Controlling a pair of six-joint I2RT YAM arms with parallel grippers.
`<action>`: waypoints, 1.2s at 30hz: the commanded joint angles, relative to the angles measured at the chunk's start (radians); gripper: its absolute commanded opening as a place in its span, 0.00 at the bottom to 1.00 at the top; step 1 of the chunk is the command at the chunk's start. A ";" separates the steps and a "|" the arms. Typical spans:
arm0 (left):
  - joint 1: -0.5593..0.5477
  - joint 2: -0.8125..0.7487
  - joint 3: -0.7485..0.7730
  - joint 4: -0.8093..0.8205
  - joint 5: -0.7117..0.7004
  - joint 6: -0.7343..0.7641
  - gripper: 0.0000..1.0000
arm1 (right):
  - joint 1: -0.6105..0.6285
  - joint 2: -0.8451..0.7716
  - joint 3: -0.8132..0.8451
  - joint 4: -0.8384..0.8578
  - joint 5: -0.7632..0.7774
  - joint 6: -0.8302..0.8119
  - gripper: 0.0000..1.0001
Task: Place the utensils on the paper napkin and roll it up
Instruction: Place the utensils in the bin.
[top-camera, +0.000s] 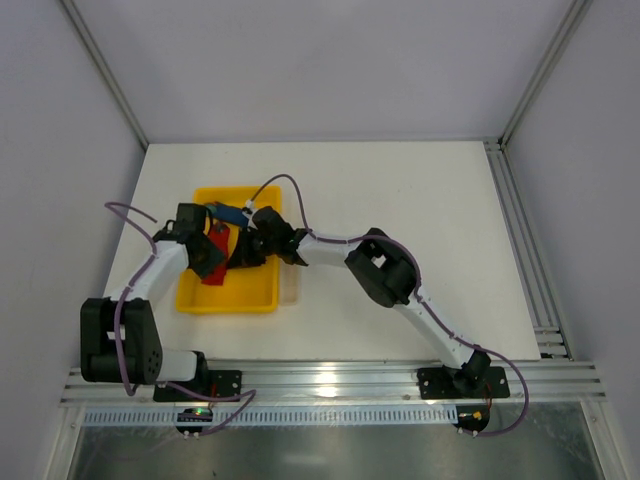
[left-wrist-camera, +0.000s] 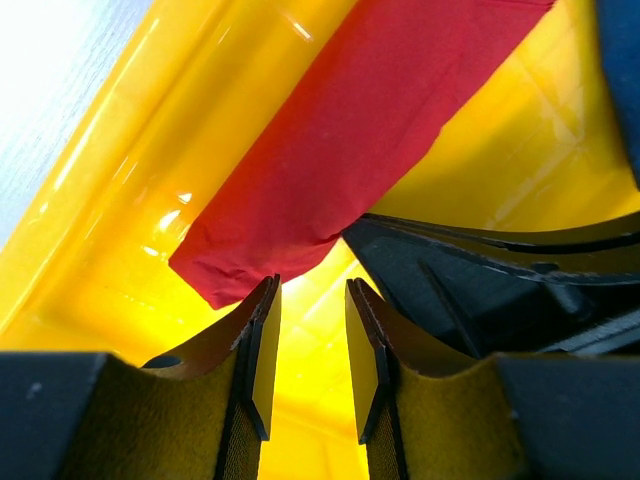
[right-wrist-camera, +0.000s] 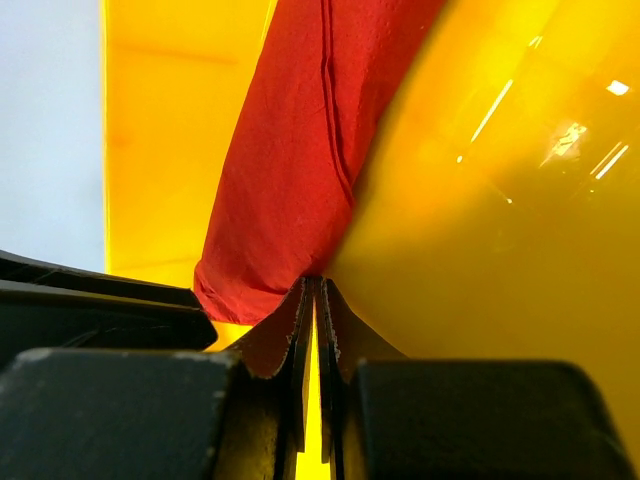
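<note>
The paper napkin (top-camera: 212, 272) is a narrow red roll lying in the yellow tray (top-camera: 250, 300). In the left wrist view the roll (left-wrist-camera: 340, 140) runs diagonally, and its near end lies just ahead of my left gripper (left-wrist-camera: 310, 295). That gripper is open with only tray floor between its fingers. My right gripper (right-wrist-camera: 314, 285) is shut to a thin slit, its tips at that same end of the roll. Whether paper is pinched there I cannot tell. From above, the left gripper (top-camera: 210, 260) and right gripper (top-camera: 238, 255) flank the roll. No utensils show.
A blue stick-shaped object (top-camera: 228, 212) lies at the tray's far end, its edge visible in the left wrist view (left-wrist-camera: 620, 80). The tray wall (right-wrist-camera: 480, 220) rises well away from the right fingers. The right gripper's black body (left-wrist-camera: 480, 290) sits just right of my left fingers.
</note>
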 joint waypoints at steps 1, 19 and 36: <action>0.000 0.021 -0.016 0.014 -0.033 -0.002 0.36 | 0.004 -0.044 -0.004 0.048 -0.002 -0.001 0.11; 0.002 0.082 -0.053 0.068 -0.052 -0.036 0.33 | 0.004 -0.036 0.003 0.037 -0.008 -0.001 0.11; 0.000 0.064 -0.003 0.022 -0.053 -0.033 0.34 | 0.004 -0.104 -0.067 0.080 -0.008 0.002 0.11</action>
